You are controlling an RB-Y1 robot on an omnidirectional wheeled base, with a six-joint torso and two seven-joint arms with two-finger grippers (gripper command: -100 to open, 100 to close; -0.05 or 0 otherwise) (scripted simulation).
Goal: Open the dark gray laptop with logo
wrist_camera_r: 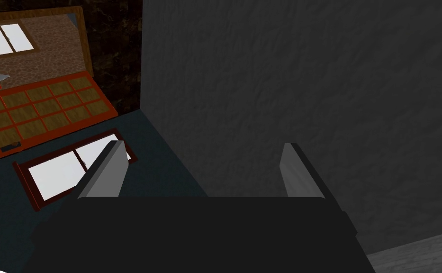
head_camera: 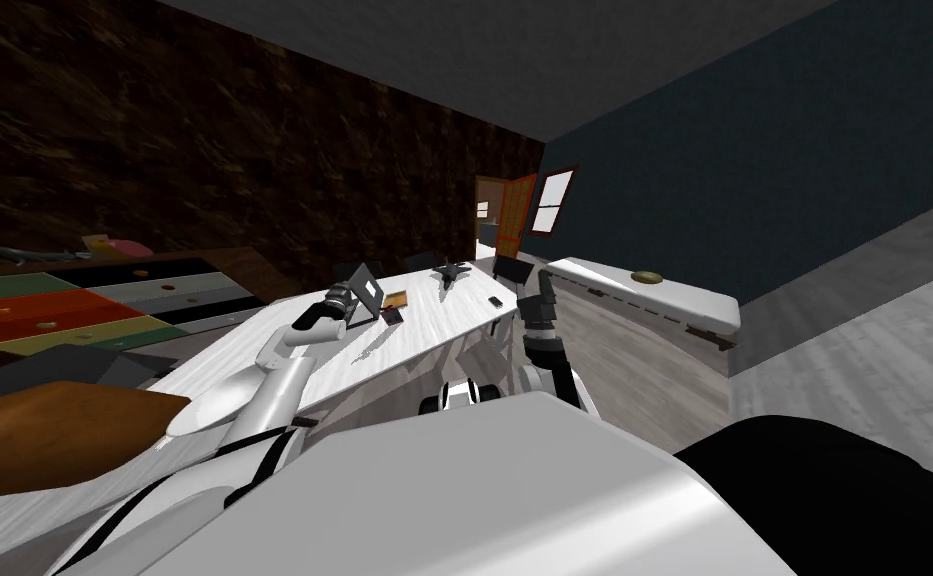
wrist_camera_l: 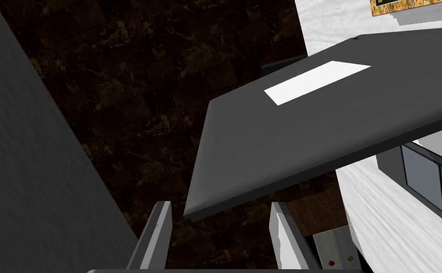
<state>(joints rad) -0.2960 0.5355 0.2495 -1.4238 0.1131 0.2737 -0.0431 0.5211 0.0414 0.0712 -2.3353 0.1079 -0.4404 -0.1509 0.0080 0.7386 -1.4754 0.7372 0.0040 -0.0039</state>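
**A:** What is the left claw point(wrist_camera_l: 220, 204) doing?

**B:** It is standing open, its fingers point(wrist_camera_l: 157, 227) spread and gripping nothing. The laptop point(head_camera: 364, 288) is sitting on the white table point(wrist_camera_l: 381, 222) right at its tips. The dark grey lid point(wrist_camera_l: 281, 142) is leaning at a slant, its near corner hanging just beyond and between the fingers, with the white logo point(wrist_camera_l: 317, 81) facing the claw.

**A:** So the lid is coming up?

**B:** I am judging it partly raised and not fully open.

**A:** How should this step be going?

**B:** I am thinking the claw should be catching the lid's free edge and carrying it up and back in an arc around the hinge, slowly, instead of pinching hard. Pushing straight ahead is risking sliding the whole laptop across the table toward the book point(head_camera: 396, 298) lying just beside it, on the side away from the claw. Keeping the contact near the middle of the edge is helping against twisting.

**A:** And the right claw point(wrist_camera_r: 202, 146)?

**B:** It is hanging raised off to the right, well apart from the laptop, fingers wide and holding nothing.
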